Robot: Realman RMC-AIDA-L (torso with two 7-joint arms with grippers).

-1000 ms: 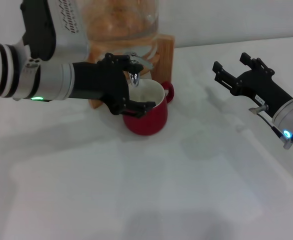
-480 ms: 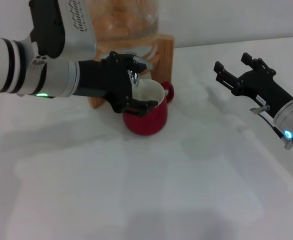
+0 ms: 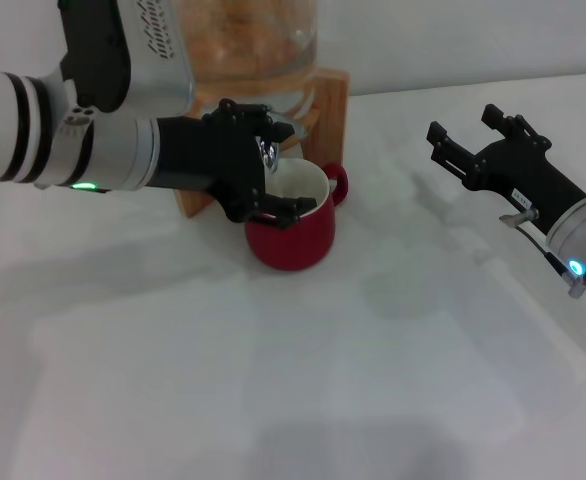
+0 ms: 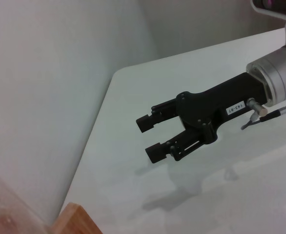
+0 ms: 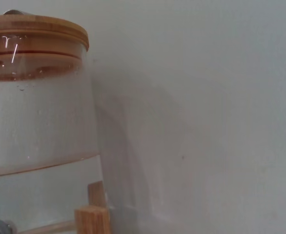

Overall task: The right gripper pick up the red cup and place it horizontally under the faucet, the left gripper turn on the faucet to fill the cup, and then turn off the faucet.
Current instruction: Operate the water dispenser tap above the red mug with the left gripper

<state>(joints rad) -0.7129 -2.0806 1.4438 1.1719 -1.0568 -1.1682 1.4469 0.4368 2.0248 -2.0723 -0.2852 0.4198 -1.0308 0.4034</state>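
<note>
The red cup (image 3: 295, 238) stands upright on the white table, white inside, its handle (image 3: 338, 184) pointing right. It sits directly under the chrome faucet (image 3: 269, 151) of the glass dispenser (image 3: 243, 45). My left gripper (image 3: 288, 165) reaches in from the left, open, with one finger by the faucet's lever and the other over the cup's near rim. My right gripper (image 3: 461, 122) hovers open and empty well to the right of the cup. The left wrist view shows this right gripper (image 4: 147, 138) with its jaws apart.
The dispenser rests on a wooden stand (image 3: 329, 100) at the back of the table (image 3: 273, 380). In the right wrist view the dispenser (image 5: 35, 122) shows its wooden lid (image 5: 35, 27) in front of a white wall. The table's far edge (image 4: 109, 97) meets that wall.
My left arm has shifted slightly right and toward the faucet, bringing its fingers closer around it. The cup and the right arm have not moved.
</note>
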